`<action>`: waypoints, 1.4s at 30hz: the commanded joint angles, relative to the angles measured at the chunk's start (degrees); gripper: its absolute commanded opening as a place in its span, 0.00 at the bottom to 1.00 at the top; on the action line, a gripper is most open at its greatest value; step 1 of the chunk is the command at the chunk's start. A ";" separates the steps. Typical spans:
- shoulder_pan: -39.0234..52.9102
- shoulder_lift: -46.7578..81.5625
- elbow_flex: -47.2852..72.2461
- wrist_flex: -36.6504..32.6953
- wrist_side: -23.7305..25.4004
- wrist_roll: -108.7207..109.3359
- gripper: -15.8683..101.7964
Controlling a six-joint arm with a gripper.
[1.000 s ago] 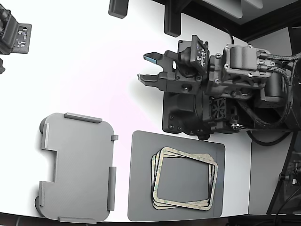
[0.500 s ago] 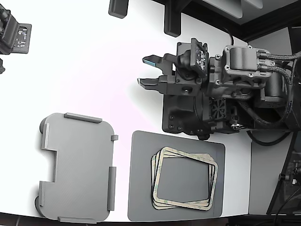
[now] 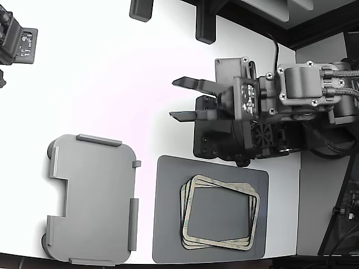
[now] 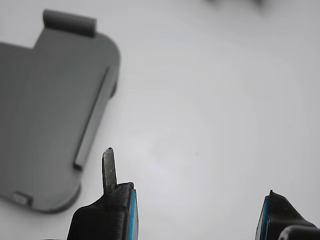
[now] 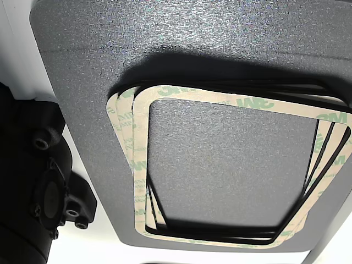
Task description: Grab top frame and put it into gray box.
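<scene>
Hand: hand (image 3: pixel 182 100) is wide open and holding nothing, hovering over bare white bench (image 3: pixel 112 73), pointing toward the exterior view's left. Wrist view shows both fingertips (image 4: pixel 108 167) spread over plain bench too.
Top frame: top frame (image 3: pixel 220 184) sits on the little fanned stack of frames, which lies on the dark gray mat (image 3: pixel 168 224) near the bottom of the exterior view. Nobody's touching it; the hand is well apart from it.
Gray box: gray box (image 3: pixel 92 199) is empty as far as I can see, sitting just beside the mat on the exterior view's left.
Done so far: pretty much nothing, I'd say. No frame in the box, no grip yet.
Left to do: basically everything — get over the stack, grab the top one, carry it over, drop it in the box.
</scene>
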 commanded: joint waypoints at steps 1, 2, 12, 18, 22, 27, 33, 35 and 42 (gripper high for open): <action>6.33 -4.57 -10.37 3.60 2.37 -9.05 0.98; 8.00 -5.80 -12.22 4.57 2.37 -12.39 0.98; 22.32 -13.27 -18.98 15.03 -2.02 -36.91 0.98; 29.88 -16.00 -17.84 16.88 -6.06 -56.95 0.98; 37.53 -18.46 -18.46 19.60 -7.82 -72.60 0.91; 47.46 -23.03 -20.92 24.17 -5.89 -80.68 0.91; 56.25 -31.90 -26.54 28.04 -6.06 -78.31 0.97; 59.24 -35.16 -27.77 28.39 -5.36 -76.73 0.98; 67.24 -47.55 -34.37 29.53 -4.22 -69.96 0.98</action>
